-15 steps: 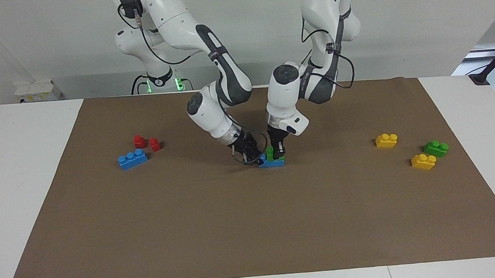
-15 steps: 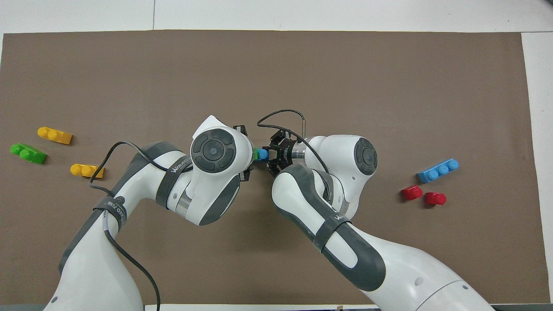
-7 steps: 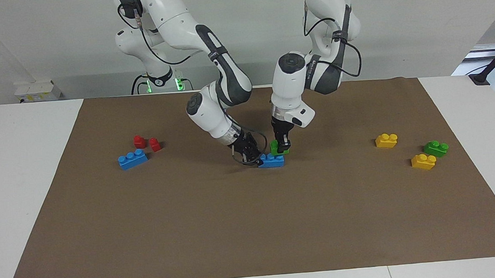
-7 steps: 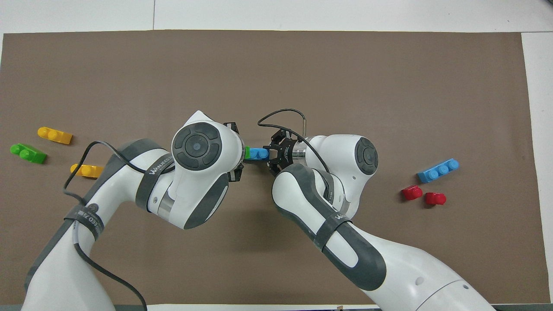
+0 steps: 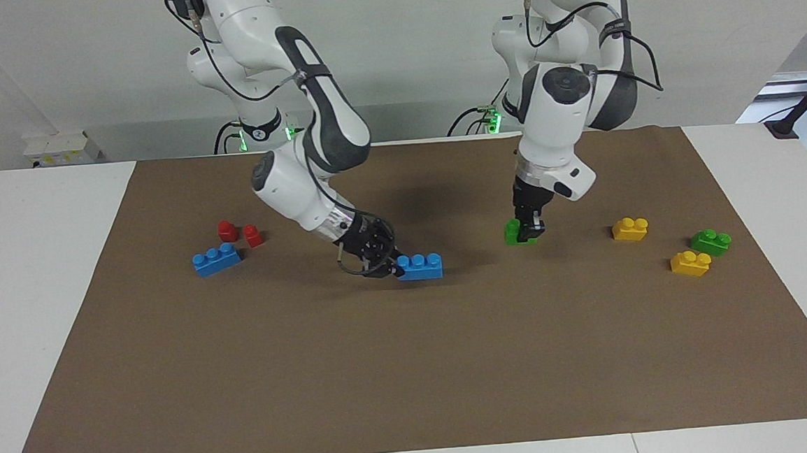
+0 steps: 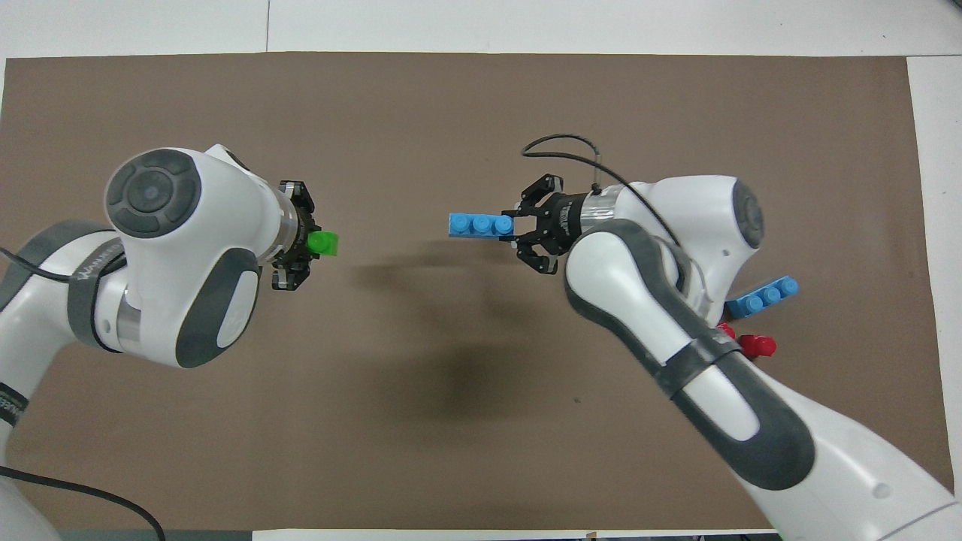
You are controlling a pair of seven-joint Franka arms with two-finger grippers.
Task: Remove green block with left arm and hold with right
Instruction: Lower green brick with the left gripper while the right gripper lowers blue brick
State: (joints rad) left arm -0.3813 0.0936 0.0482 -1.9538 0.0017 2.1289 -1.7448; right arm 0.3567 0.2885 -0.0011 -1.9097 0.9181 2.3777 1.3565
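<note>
My left gripper (image 5: 528, 231) is shut on the green block (image 5: 514, 231), a small two-stud brick, and holds it low over the mat, toward the left arm's end of the table. It also shows in the overhead view (image 6: 325, 243) at the left gripper's (image 6: 310, 244) tip. My right gripper (image 5: 390, 264) is shut on one end of a blue three-stud brick (image 5: 421, 266), low over the middle of the mat. The overhead view shows the right gripper (image 6: 515, 228) and that blue brick (image 6: 479, 225) too. The two bricks are well apart.
A second green block (image 5: 710, 242) and two yellow bricks (image 5: 630, 229) (image 5: 690, 263) lie at the left arm's end of the brown mat (image 5: 413, 380). Another blue brick (image 5: 216, 259) and two red pieces (image 5: 227, 230) (image 5: 253, 235) lie at the right arm's end.
The green block has come off the blue brick. My left gripper carried it toward the left arm's end. My right gripper drew the blue brick slightly toward the right arm's end.
</note>
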